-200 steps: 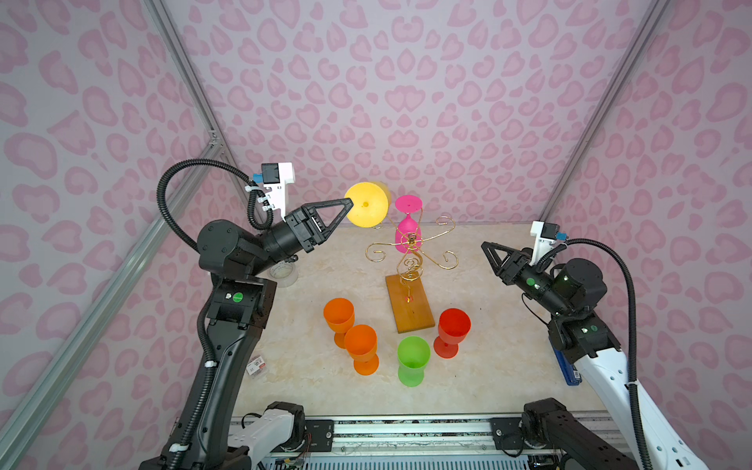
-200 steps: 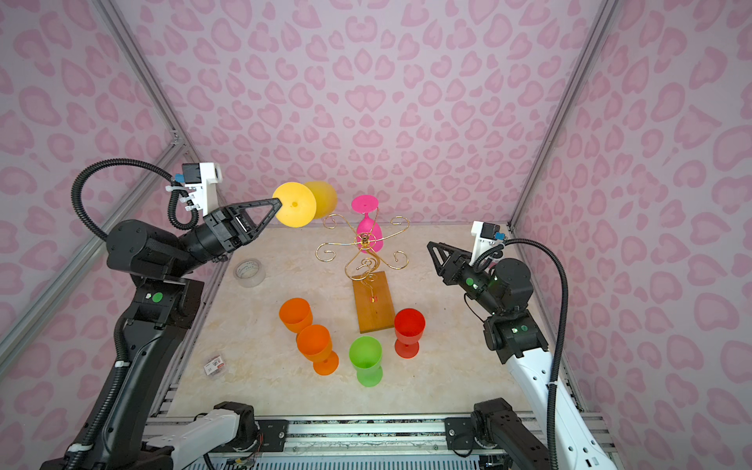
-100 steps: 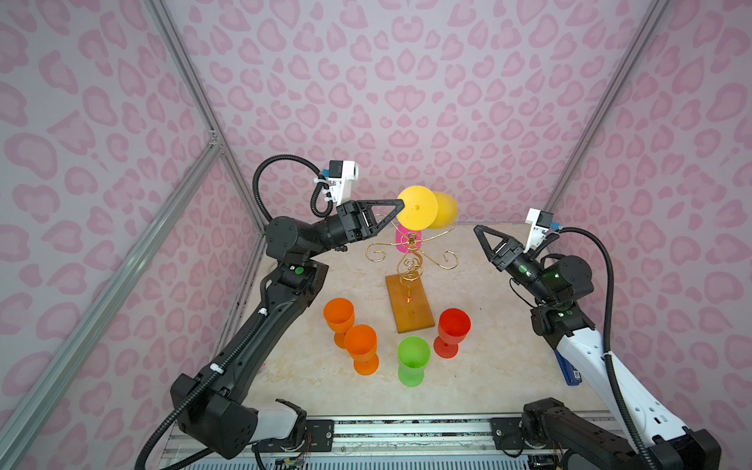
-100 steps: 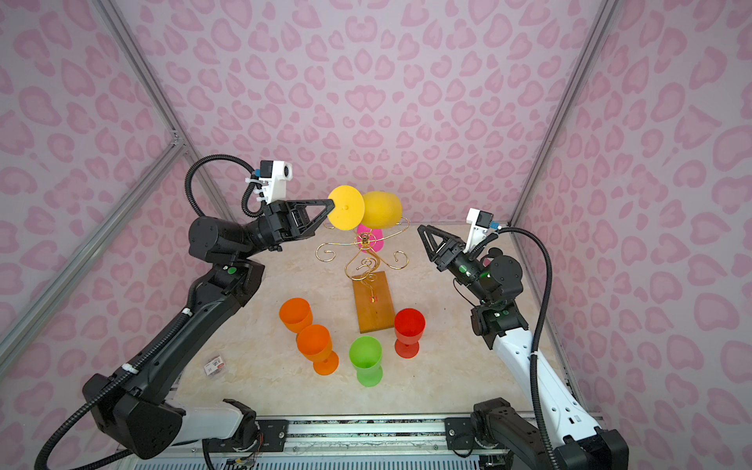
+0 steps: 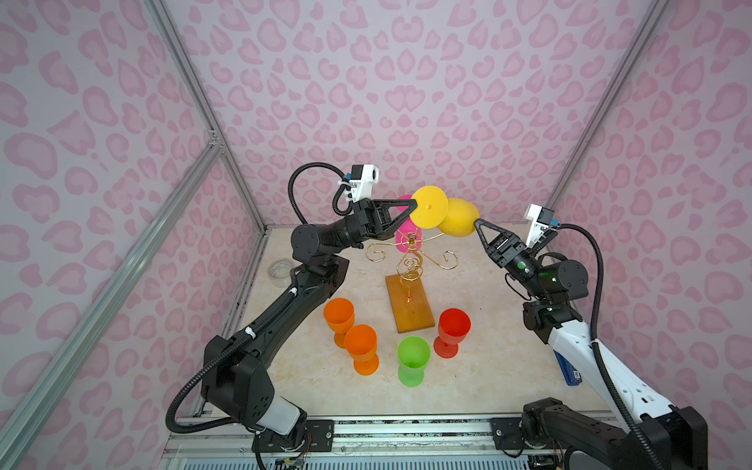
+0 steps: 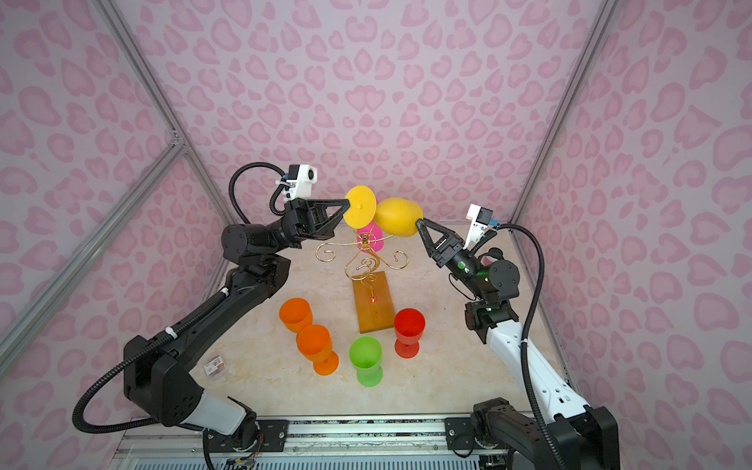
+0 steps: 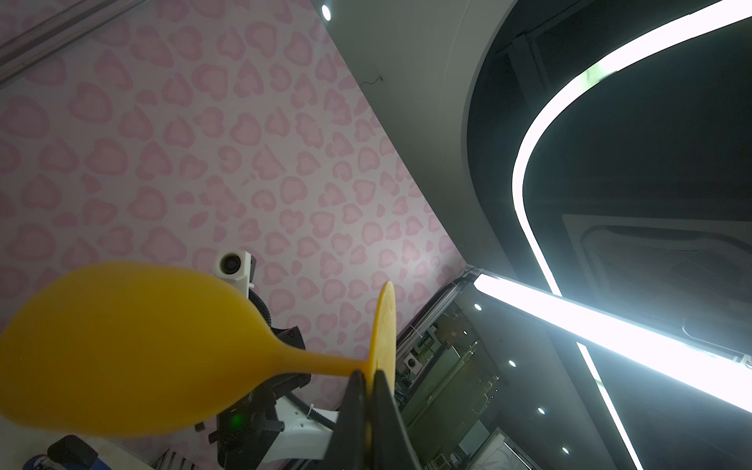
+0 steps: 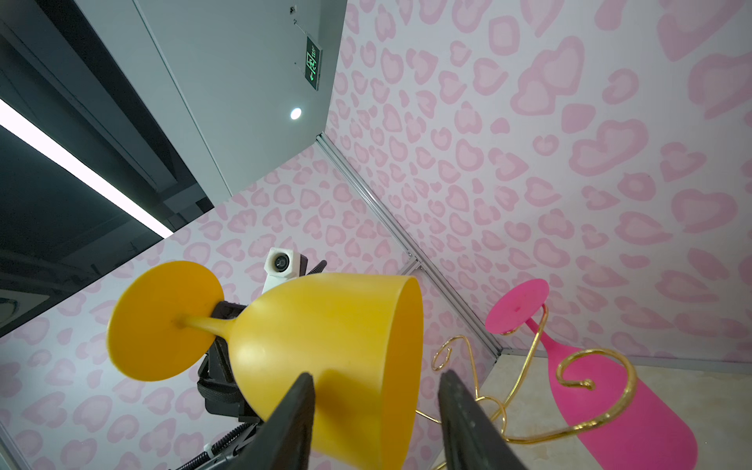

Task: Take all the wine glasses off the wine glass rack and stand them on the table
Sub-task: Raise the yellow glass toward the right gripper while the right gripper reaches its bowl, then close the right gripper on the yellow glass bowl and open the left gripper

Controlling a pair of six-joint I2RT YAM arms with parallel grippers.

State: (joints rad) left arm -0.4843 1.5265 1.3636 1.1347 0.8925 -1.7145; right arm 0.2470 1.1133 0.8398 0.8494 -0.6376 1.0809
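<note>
1. The left tool (image 5: pixel 413 202) is clamped tight on the edge of the round foot of the yellow wine glass (image 5: pixel 457 217); the left wrist view shows both fingers (image 7: pixel 354 407) pinching that disc.
2. The yellow wine glass (image 6: pixel 396 217) lies on its side in the air above the top of the rack (image 5: pixel 411 260). Its foot points toward the left arm and its open mouth toward the right arm.
3. In the right wrist view the glass (image 8: pixel 325 337) is apart from the gold wire arms (image 8: pixel 594 358).
4. The right tool (image 8: pixel 376 382) is partly open, its fingers on either side of the bowl's rim. A gap shows beside one finger, so it has no grip.
5. A pink wine glass (image 8: pixel 630 407) hangs upside down from one wire arm of the rack.
6. The rack's wooden base (image 5: pixel 409 303) rests on the table (image 5: pixel 488 366).
7. Nearer the camera an orange glass (image 5: pixel 338 311), a second orange glass (image 5: pixel 360 342), a green glass (image 5: pixel 413 354) and a red glass (image 5: pixel 453 323) stand upright on the table.
</note>
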